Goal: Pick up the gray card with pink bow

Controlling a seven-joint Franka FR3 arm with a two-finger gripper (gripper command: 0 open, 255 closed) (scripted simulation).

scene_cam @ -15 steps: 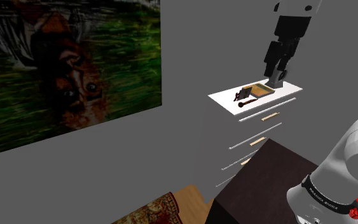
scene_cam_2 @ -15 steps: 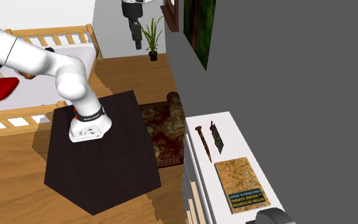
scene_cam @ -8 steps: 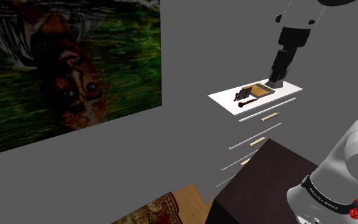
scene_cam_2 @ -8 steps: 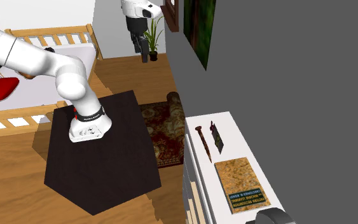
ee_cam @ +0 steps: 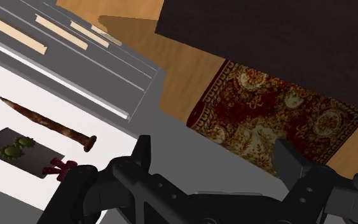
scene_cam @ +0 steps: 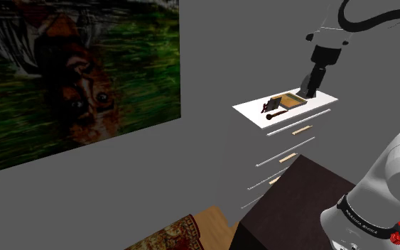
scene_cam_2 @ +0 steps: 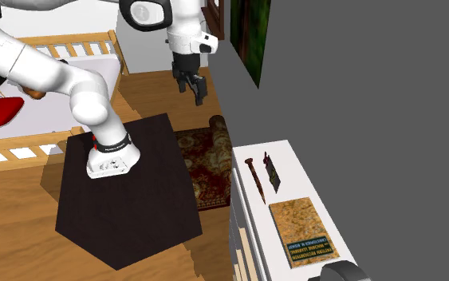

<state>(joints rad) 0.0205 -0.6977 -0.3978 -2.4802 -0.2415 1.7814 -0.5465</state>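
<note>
Nothing of the pick is done yet: the gripper (scene_cam_2: 196,94) hangs in the air with its fingers (ee_cam: 144,153) spread wide and nothing between them, so the approach, the closing and the lift are all left, as I judge it.

Beyond the open jaws lies the patterned rug (ee_cam: 273,121), with the dark stand (scene_cam_2: 127,199) past that. Off to the side of one finger, well outside the gap, is the white dresser (ee_cam: 56,102). Its drawers (ee_cam: 75,38) are shut, so what they hold cannot be seen; only their pale wooden handles show.

On the dresser top, farthest from the jaws, lies a brown book (scene_cam_2: 301,231). Nearer them the gray card (ee_cam: 12,149) stands tilted up on its edge, green sprigs on its face and the pink bow (ee_cam: 56,168) at the end closest to the gripper. Just beside it, apart from it, lies a long rusty spike (ee_cam: 44,122).

The jaws likely need to shift sideways over the card before descending.
</note>
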